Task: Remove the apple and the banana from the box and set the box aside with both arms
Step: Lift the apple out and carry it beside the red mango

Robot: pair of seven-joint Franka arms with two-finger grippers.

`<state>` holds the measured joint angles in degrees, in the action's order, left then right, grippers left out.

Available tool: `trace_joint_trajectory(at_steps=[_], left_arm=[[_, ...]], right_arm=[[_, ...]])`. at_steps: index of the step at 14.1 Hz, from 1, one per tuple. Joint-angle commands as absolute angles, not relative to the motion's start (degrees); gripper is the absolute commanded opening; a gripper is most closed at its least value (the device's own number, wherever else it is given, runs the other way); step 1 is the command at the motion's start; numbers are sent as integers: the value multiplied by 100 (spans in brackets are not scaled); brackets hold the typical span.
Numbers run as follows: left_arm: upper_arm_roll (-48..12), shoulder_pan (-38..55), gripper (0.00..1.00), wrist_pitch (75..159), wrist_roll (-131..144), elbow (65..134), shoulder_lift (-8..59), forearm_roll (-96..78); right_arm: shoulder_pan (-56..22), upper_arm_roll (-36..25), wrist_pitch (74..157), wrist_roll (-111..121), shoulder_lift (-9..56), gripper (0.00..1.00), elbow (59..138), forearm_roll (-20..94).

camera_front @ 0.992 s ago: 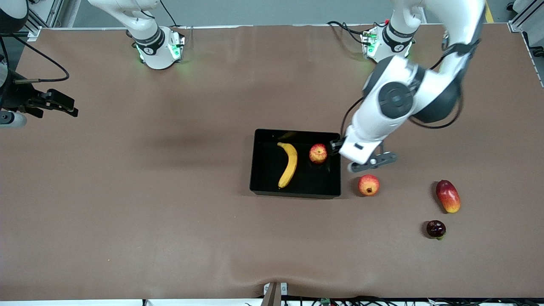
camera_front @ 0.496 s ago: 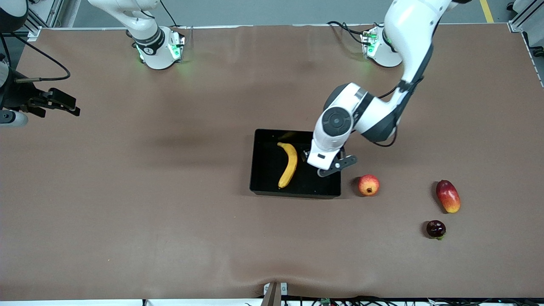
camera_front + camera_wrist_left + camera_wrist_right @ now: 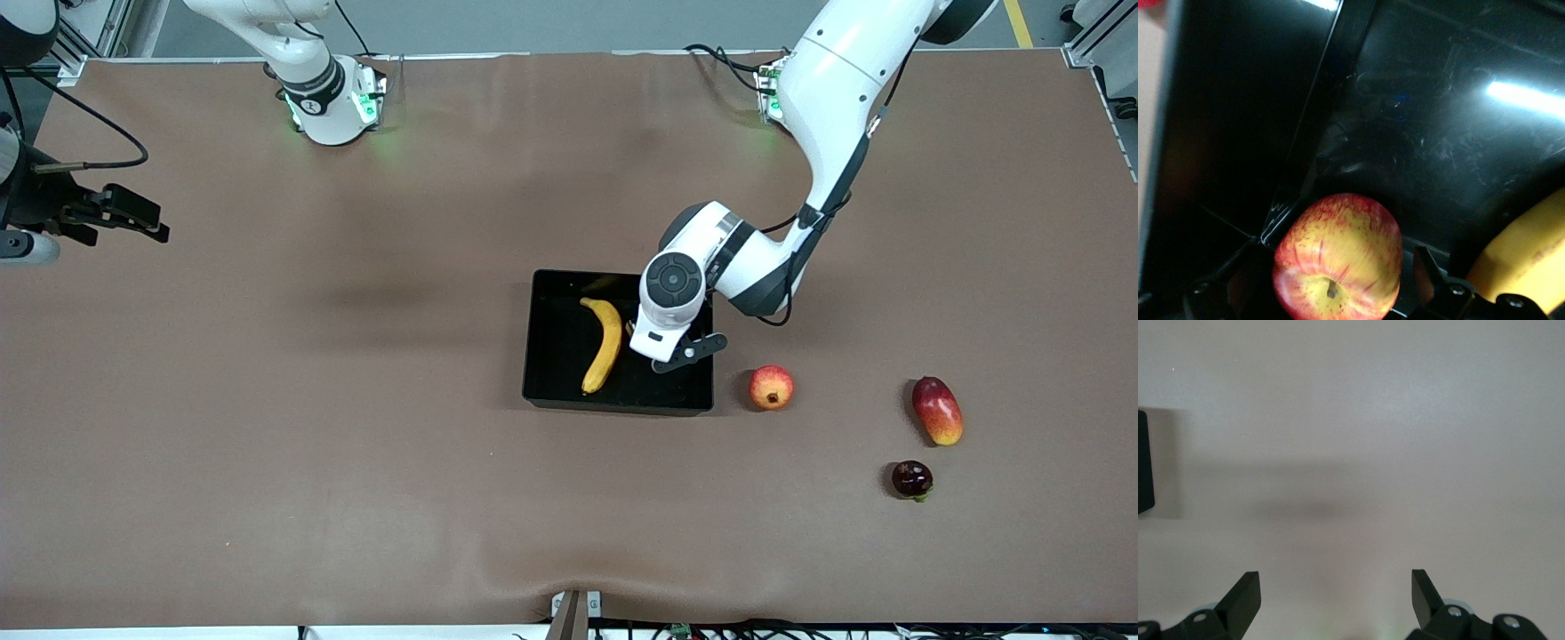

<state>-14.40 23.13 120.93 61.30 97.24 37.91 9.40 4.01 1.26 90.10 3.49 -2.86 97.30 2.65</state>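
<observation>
The black tray sits mid-table with the yellow banana lying in it. My left gripper hangs low inside the tray, open, with one finger on each side of the red-and-yellow apple. The apple rests on the tray floor, stem up, beside the banana. In the front view the left hand hides the apple. My right gripper is open and empty over bare table at the right arm's end, and that arm waits.
A round red-yellow fruit lies on the table just beside the tray, toward the left arm's end. A red-yellow mango and a small dark purple fruit lie farther toward that end, nearer the camera.
My left arm has swung from the tray's wall in over the tray and lowered onto the apple, which it now hides in the front view. The right arm has not moved.
</observation>
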Motion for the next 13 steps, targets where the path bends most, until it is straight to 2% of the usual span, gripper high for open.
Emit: trace_joint_trajectory(at_steps=[1, 2, 5, 8, 10, 13], left_arm=[[-1424, 2391, 21, 12103, 6275, 9607, 3832, 1090], [-1424, 2417, 0, 12103, 6267, 9589, 3789, 1081], [-1433, 2382, 0, 11797, 6232, 9282, 3534, 1090], [-1372, 2277, 0, 11155, 5926, 8939, 2877, 1081], [-1380, 1778, 0, 10952, 5242, 8965, 2480, 1072], [-1380, 935, 0, 10854, 4117, 8947, 2434, 1046]], right_arm=[[439, 132, 8991, 299, -352, 100, 9782, 334], [439, 132, 8991, 308, -343, 100, 9782, 325], [413, 132, 8991, 308, -352, 100, 9782, 334], [439, 132, 9000, 308, -334, 100, 9782, 334], [413, 132, 8991, 308, -334, 100, 9782, 334], [404, 132, 9000, 308, -334, 100, 9782, 334]])
